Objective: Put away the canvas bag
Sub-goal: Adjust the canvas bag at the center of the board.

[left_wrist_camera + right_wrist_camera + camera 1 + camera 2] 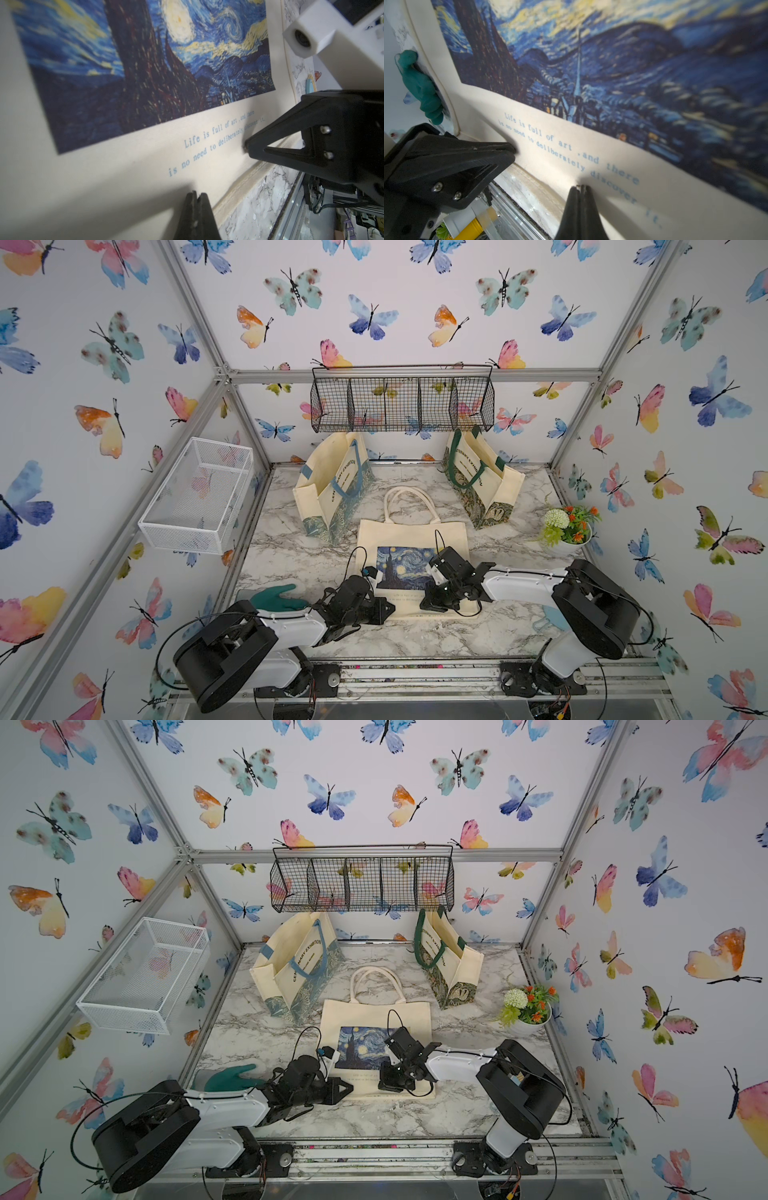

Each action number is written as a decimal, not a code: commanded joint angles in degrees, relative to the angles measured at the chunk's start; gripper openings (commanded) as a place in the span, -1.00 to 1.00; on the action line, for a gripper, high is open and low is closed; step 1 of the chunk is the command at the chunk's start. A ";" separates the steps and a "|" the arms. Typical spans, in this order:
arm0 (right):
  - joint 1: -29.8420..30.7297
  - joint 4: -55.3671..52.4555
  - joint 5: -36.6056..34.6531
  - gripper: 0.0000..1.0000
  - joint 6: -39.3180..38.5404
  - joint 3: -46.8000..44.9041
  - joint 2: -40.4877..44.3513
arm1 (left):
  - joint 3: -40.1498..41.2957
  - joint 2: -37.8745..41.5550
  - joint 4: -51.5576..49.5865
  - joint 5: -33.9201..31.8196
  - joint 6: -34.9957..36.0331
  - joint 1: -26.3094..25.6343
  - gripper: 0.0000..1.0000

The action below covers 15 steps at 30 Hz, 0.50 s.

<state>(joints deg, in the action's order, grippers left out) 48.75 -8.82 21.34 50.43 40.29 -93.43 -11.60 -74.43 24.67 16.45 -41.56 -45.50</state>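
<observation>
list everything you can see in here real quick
flat cream canvas bag with starry-night print: 1, cream/blue, table centre
blue-handled cream canvas tote: 1, cream, standing back left
green-handled cream canvas tote: 1, cream, standing back right
black wire basket: 1, black, back wall
white mesh basket: 1, white, left wall
white pot of flowers: 1, green/orange, table's right edge
teal glove: 1, teal, near left
marble table: 1, white/grey, underneath
left claw: 1, black, shut, over bag's near edge
right claw: 1, black, shut, over bag's near edge
</observation>
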 commanded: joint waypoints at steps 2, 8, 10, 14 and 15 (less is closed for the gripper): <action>-1.12 -15.72 -13.01 -0.98 3.16 -8.56 -4.25 | 2.79 -2.80 -10.84 -4.50 -0.15 -0.21 -1.00; -1.11 -16.12 -11.33 -0.98 3.27 -10.31 0.27 | 2.75 -3.08 -10.61 -4.54 -0.04 -0.13 -1.00; -1.11 -16.97 -11.25 -0.98 3.29 -10.41 2.63 | 2.82 -3.00 -10.52 -4.58 -0.14 -0.13 -1.00; -1.28 -18.62 -11.76 -0.98 3.57 -10.58 6.54 | 2.73 -2.81 -10.61 -4.69 -0.10 -0.15 -1.00; -1.42 -18.91 -11.53 -0.98 3.61 -10.67 6.99 | 2.63 -2.82 -10.73 -4.72 0.05 -0.14 -1.00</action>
<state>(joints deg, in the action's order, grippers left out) 47.97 -9.56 17.63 53.36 34.15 -84.47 -11.60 -74.89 24.97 16.36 -41.69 -45.50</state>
